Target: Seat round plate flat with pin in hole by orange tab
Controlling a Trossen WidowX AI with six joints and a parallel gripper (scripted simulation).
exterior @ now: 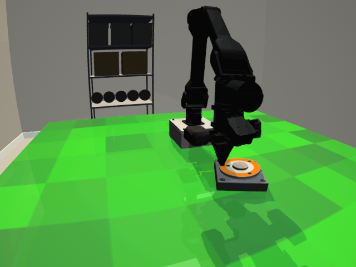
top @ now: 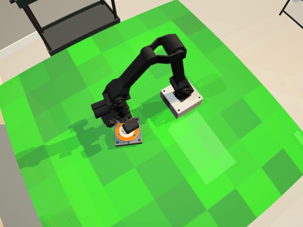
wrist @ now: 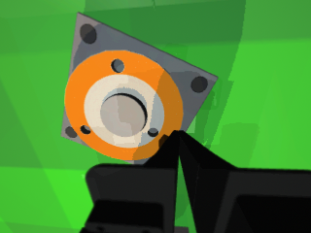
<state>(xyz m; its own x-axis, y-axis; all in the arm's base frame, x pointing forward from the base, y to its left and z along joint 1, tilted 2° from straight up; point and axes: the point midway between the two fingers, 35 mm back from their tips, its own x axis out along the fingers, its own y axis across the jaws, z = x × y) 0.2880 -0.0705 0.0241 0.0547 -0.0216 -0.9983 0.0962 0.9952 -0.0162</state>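
Note:
The round plate (top: 127,139) (exterior: 256,168) (wrist: 77,99), orange with a white inner ring, sits around the grey post (exterior: 240,165) (wrist: 123,116) on the square grey base (top: 133,140) (exterior: 241,186) (wrist: 180,73). Three holes show in the plate in the wrist view; I cannot make out the pin in any of them. My gripper (exterior: 222,164) (wrist: 178,135) is shut, its fingertips together and pointing down at the plate's rim. A small dark brown patch, perhaps the shaded tab (wrist: 164,141), shows just left of the fingertips. Contact cannot be told. The arm hides the tips in the top view.
The arm's white mounting block (top: 189,105) (exterior: 176,130) stands on the green table (top: 117,195) (exterior: 72,207), behind the base in the exterior view. Dark round marks show at the base's corners. A shelf rack (exterior: 120,47) stands beyond the table.

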